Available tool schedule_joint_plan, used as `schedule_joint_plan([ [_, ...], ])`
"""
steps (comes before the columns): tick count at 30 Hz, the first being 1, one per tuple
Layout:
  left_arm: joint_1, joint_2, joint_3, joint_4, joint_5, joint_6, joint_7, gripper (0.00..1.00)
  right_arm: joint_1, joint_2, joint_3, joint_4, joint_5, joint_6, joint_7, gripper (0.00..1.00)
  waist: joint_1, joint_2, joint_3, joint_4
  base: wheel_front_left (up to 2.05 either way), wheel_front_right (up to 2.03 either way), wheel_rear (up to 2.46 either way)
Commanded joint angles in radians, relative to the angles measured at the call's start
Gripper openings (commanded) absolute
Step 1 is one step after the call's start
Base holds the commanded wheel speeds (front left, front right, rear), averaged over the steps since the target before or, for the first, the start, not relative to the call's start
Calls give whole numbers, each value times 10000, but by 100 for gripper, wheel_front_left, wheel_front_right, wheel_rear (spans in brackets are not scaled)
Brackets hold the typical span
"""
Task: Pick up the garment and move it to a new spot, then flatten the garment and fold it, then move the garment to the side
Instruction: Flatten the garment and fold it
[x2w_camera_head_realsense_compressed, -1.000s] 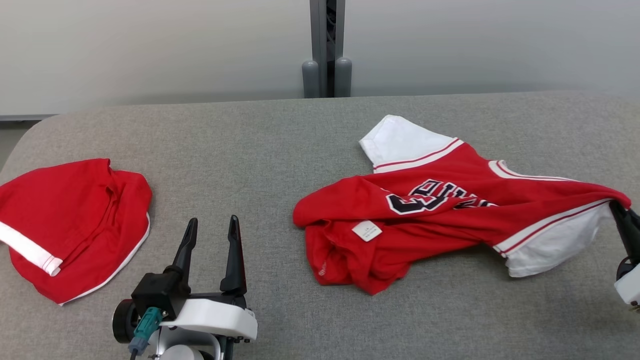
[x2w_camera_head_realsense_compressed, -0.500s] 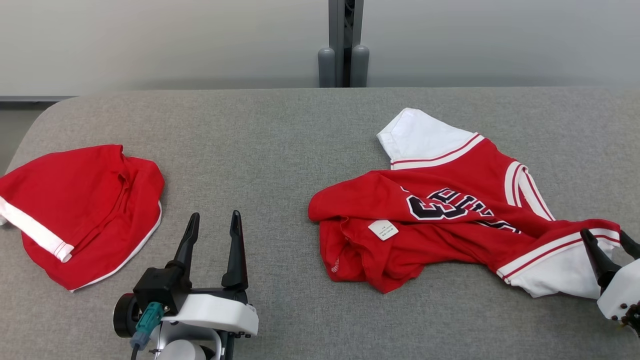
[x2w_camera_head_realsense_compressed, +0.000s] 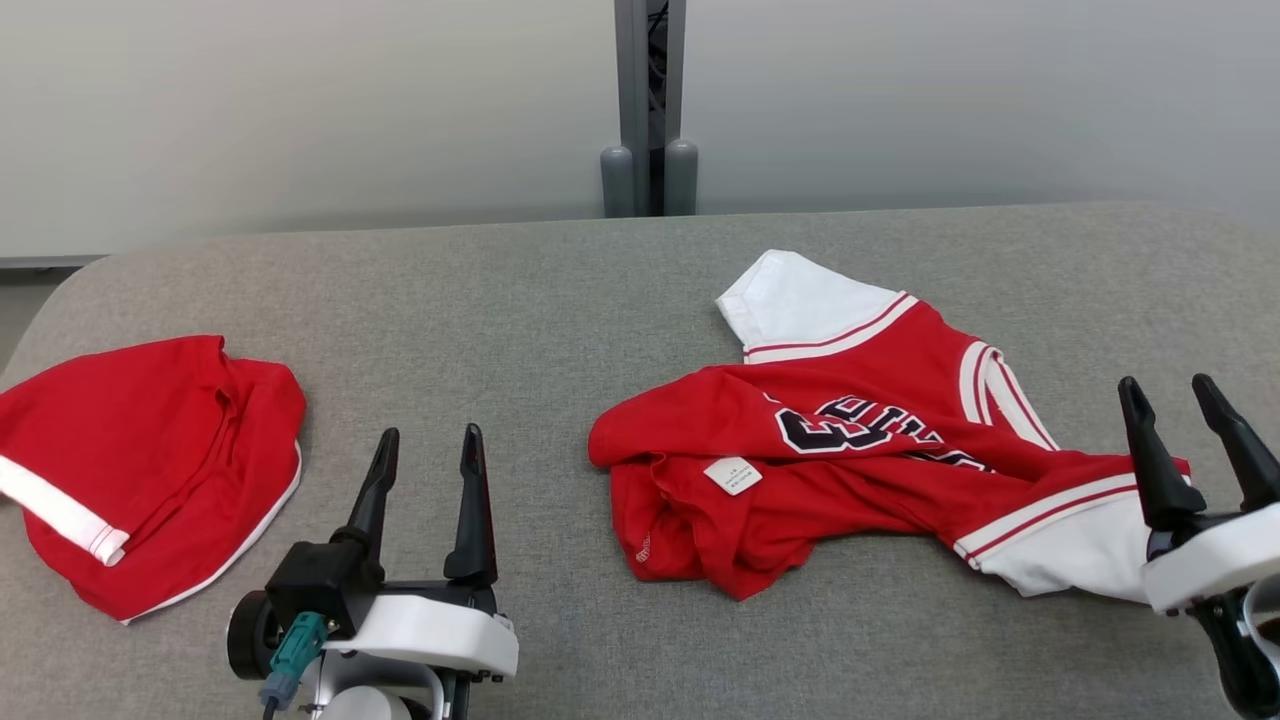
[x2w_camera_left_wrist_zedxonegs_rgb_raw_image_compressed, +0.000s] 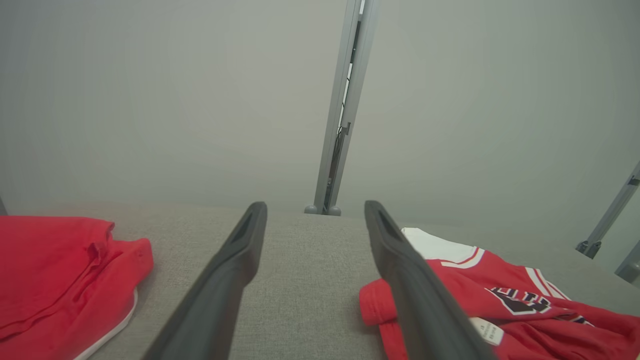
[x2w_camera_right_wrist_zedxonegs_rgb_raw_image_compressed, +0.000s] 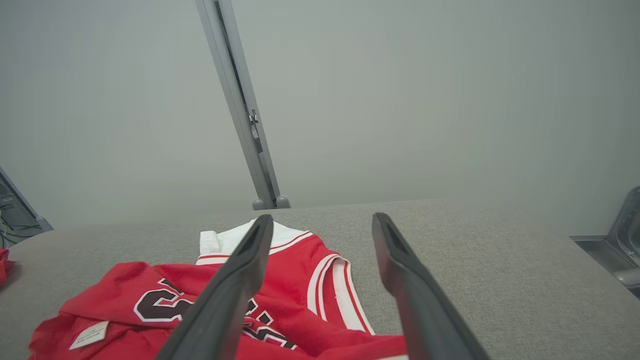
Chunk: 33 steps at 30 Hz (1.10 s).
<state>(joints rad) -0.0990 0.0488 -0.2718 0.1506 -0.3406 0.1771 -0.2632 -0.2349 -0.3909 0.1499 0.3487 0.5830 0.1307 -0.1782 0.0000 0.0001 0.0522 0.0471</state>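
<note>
Garment (x2w_camera_head_realsense_compressed: 860, 470): a red jersey with white sleeves is seen lying crumpled on the right half of the table, held by neither gripper.
Table (x2w_camera_head_realsense_compressed: 500, 300): a grey fabric surface, on which both pieces of clothing are laid.
Lettering (x2w_camera_head_realsense_compressed: 850, 425): dark characters edged in white are shown on the jersey's upper side, partly hidden in a fold.
Label (x2w_camera_head_realsense_compressed: 732, 475): a small white tag is turned up near the bunched left end of the jersey.
Far sleeve (x2w_camera_head_realsense_compressed: 790, 300): white, trimmed with red and white stripes, spread flat toward the wall.
Near sleeve (x2w_camera_head_realsense_compressed: 1070, 545): white, at the jersey's right end, partly covered in the head view by the right gripper's body.
Right gripper (x2w_camera_head_realsense_compressed: 1165, 385): its jaws are spread wide with nothing between them; it is placed at the jersey's right end, one finger crossing the sleeve's striped edge in the head view. Whether cloth is touched cannot be told.
Left gripper (x2w_camera_head_realsense_compressed: 430, 433): its jaws are likewise spread and empty; it is held over bare table between the two pieces of clothing, apart from both.
Second red piece (x2w_camera_head_realsense_compressed: 150, 480): folded red cloth with a white band, laid at the table's left edge, well apart from the jersey.
Wall (x2w_camera_head_realsense_compressed: 300, 100): plain and pale, divided by a grey post (x2w_camera_head_realsense_compressed: 648, 100) behind the table.
</note>
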Motion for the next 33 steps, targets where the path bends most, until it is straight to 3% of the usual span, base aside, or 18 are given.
schedule_joint_plan([
  [1, 75, 32, 0, -40, 48, 4, -13, 100, 217, -6, 29, -146, -11, 2, -194, 100, 0, -1, -63, -60, 0, 0, 0],
  [8, 189, 35, -160, -143, -82, 81, -11, 100, 1072, 508, 73, -791, -109, 4, -633, 100, 0, -1, -118, -174, 0, 0, 0],
  [14, 246, 34, -204, -30, 1, -9, -12, 100, 992, 483, 8, -726, -254, 4, -653, 100, 0, -1, -46, -258, 0, 0, 0],
  [22, -237, 37, -1676, 1555, -353, -979, -12, 100, 987, 595, -54, -497, -449, 2, -619, 100, 0, -1, 152, -416, 0, 0, 0],
  [25, -572, 37, -2229, 2367, -975, -1235, -9, 100, 923, 638, 25, -325, -541, 2, -654, 100, 0, -1, 259, -526, 0, 0, 0],
  [28, -1103, 31, -2716, 2995, -1484, -1324, 176, 100, 878, 716, 30, -206, -552, 2, -700, 100, 0, -1, 372, -664, 0, 0, 0],
  [33, -1765, 38, -3196, 3615, -1823, -1093, 414, 100, 778, 797, 150, -80, -482, 2, -734, 100, 0, -1, 518, -890, 0, 0, 0],
])
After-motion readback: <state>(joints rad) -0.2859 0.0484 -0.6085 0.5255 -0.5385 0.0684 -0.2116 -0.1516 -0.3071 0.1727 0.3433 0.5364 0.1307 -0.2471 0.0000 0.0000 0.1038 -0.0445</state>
